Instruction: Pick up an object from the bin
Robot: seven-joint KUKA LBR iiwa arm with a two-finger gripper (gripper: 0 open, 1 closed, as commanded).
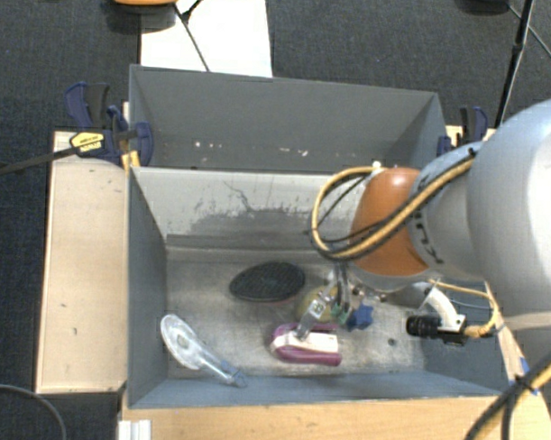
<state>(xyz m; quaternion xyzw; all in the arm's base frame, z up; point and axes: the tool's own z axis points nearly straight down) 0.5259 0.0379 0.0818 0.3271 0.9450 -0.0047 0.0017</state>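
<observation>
My gripper (pixel 316 312) hangs low in the bin's right half, under the orange cover. Its tip is just above the middle of a purple and white object (pixel 309 346) that lies flat near the front wall; whether they touch I cannot tell. A small green and blue thing (pixel 355 316) sits right beside the gripper on its right. A black oval mesh piece (pixel 267 282) lies to the gripper's left, a little further back.
A clear plastic scoop (pixel 193 346) lies in the front left corner, handle pointing right. The arm with its yellow cables covers the bin's right side. The back of the floor is bare scuffed metal.
</observation>
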